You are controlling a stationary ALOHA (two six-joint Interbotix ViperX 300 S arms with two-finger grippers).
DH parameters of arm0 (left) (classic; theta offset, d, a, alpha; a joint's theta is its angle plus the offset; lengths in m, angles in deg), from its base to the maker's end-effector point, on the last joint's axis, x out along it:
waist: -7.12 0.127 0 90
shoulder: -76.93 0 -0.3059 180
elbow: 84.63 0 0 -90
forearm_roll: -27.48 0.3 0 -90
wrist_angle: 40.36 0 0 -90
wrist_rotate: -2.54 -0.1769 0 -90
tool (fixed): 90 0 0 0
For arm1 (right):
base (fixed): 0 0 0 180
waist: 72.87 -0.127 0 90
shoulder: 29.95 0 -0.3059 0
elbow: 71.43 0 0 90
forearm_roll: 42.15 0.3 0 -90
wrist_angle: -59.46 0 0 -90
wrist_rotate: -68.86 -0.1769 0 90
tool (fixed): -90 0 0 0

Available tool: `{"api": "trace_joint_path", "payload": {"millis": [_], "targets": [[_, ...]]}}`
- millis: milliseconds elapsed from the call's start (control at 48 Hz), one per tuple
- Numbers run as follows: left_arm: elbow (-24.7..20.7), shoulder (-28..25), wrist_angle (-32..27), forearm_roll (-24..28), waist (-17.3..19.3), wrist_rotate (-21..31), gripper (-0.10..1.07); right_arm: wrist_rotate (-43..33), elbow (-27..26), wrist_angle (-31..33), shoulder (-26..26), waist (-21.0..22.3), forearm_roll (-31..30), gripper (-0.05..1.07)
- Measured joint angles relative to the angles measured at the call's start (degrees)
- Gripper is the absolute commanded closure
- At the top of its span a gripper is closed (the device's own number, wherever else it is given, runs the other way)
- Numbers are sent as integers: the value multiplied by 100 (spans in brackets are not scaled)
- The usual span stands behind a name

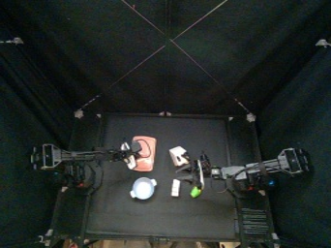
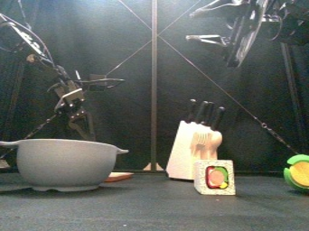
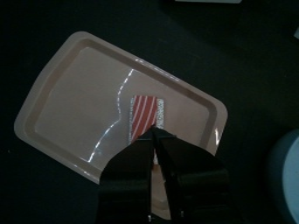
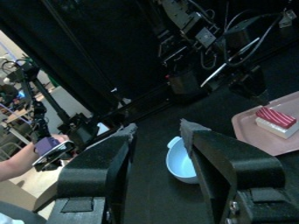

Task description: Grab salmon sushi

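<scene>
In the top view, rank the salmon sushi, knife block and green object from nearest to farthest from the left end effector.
1. Salmon sushi, on the pink tray beside the left end effector.
2. Knife block, table's middle.
3. Green object, front right, under the right arm.

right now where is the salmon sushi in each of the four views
Top view: the salmon sushi is too small to make out on the pink tray, under the left gripper.
Front view: not visible; the grey bowl blocks that side.
Left wrist view: salmon sushi lies mid-tray, just beyond the closed jaws.
Right wrist view: salmon sushi at the picture's right edge, on the tray.
Shared landmark: the pink tray.
</scene>
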Motion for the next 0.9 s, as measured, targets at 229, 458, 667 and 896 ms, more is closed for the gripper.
{"api": "trace_joint_path", "payload": {"millis": [229, 458, 667, 896], "targets": [[0, 9, 18, -9, -35, 0, 24, -9, 26, 0, 0, -9, 0, 21], [0, 0, 18, -9, -44, -9, 4, 0, 35, 0, 0, -9, 0, 21], [0, -220, 9, 44, -44, -9, 2, 9, 79, 0, -9, -9, 0, 21], [-26, -686, 0, 246, -26, -9, 2, 9, 88, 0, -18, -9, -9, 21]]}}
